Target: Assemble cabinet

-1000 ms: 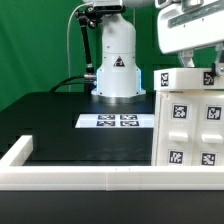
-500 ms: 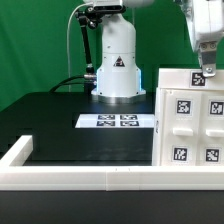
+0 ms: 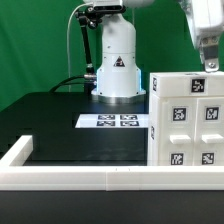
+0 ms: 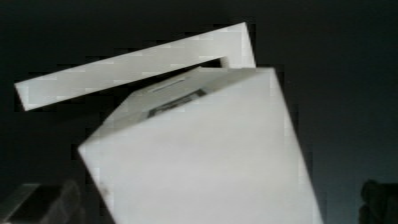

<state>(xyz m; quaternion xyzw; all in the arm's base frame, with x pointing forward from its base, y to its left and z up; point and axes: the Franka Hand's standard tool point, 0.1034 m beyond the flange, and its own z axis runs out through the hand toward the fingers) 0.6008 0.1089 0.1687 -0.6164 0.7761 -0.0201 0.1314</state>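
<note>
cabinet [image 3: 186, 120], a white boxy unit with small black-and-white tags on its front, was seen standing on the black bench [image 3: 60, 125] at the exterior view's right, just behind the long white border rail [image 3: 100, 178]. the gripper [image 3: 211, 66] was positioned directly above its top edge. the fingers were spread wide. the marker board [image 3: 115, 121] lay flat beside the cabinet, before the arm's white base [image 3: 117, 65].
</note>
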